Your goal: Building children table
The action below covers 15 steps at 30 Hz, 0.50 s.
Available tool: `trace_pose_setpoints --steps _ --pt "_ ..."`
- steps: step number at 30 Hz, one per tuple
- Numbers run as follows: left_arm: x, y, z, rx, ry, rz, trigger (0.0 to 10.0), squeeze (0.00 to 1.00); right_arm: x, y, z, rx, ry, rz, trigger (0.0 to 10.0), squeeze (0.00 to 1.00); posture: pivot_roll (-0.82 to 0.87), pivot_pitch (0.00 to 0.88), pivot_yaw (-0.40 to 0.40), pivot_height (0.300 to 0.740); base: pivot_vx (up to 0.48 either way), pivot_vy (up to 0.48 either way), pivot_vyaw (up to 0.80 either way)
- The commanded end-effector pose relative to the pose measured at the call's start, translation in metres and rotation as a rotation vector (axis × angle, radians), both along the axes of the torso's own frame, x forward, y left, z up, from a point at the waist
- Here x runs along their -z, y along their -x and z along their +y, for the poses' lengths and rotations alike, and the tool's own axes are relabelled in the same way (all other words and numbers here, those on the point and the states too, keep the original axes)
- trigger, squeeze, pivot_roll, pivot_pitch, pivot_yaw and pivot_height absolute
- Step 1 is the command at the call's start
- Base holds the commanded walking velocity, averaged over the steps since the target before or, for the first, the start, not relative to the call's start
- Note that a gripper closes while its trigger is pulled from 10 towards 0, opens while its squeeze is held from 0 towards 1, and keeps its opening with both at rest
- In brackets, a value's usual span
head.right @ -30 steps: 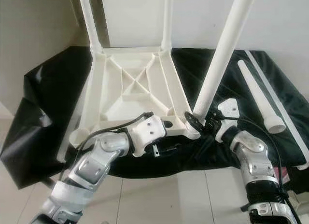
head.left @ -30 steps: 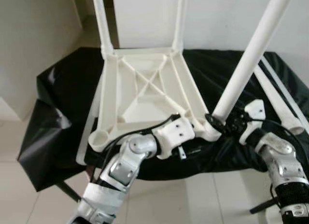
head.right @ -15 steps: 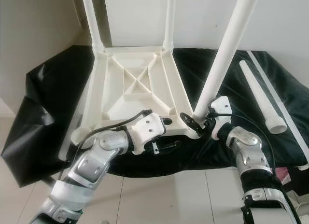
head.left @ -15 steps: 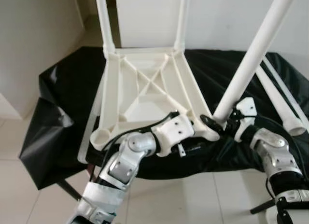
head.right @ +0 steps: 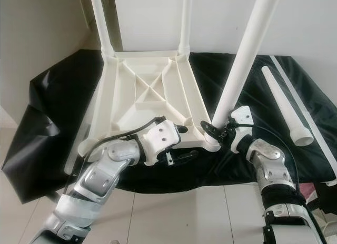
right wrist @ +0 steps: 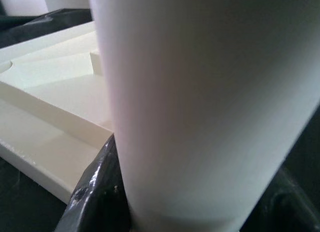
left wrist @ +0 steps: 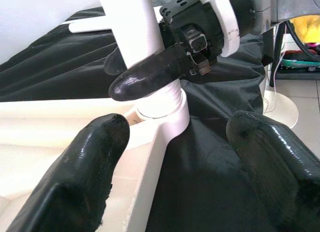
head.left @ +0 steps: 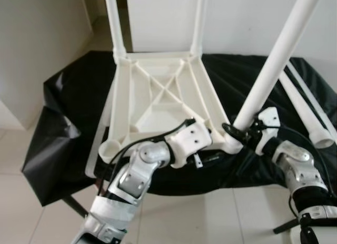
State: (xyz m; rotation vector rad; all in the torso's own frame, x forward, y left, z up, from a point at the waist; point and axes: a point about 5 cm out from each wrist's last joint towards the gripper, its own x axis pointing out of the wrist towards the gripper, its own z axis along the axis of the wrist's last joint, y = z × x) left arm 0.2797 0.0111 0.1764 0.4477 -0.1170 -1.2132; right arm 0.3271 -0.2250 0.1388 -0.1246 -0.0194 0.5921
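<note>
While left jaws gape, right gripper (head.right: 217,129) clamps the table leg (head.right: 245,60).

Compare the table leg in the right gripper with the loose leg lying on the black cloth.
The held table leg stands tilted with its lower end at the near-right corner socket of the tabletop; the loose leg lies flat, touching no socket. The right gripper clasps the held one; nothing holds the loose one. Both are white, tapered plastic tubes.

white tabletop (head.left: 158,104) upside down | tilted leg (head.left: 274,62) in near-right socket | spare leg (head.right: 284,104) lying right
</note>
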Motion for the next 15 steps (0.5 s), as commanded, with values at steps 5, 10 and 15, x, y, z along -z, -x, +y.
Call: trace_pose_setpoints --steps 5,10,15 --pt "-0.002 -0.005 0.002 -0.079 0.027 -0.02 10.0 0.0 0.022 0.005 -0.001 0.14 -0.048 0.098 10.0 0.0 -0.08 0.039 -0.016 0.74 0.0 0.0 0.0" --pt "-0.002 -0.004 0.004 -0.078 0.027 -0.016 10.0 0.0 0.023 0.005 0.003 0.228 -0.059 0.092 10.0 0.0 -0.08 0.044 -0.014 0.74 0.0 0.0 0.0" --pt "-0.001 -0.005 0.005 -0.092 0.039 -0.004 10.0 0.0 0.025 0.006 0.012 0.472 -0.087 0.092 10.0 0.0 -0.09 0.053 -0.017 0.74 0.0 0.0 0.0"
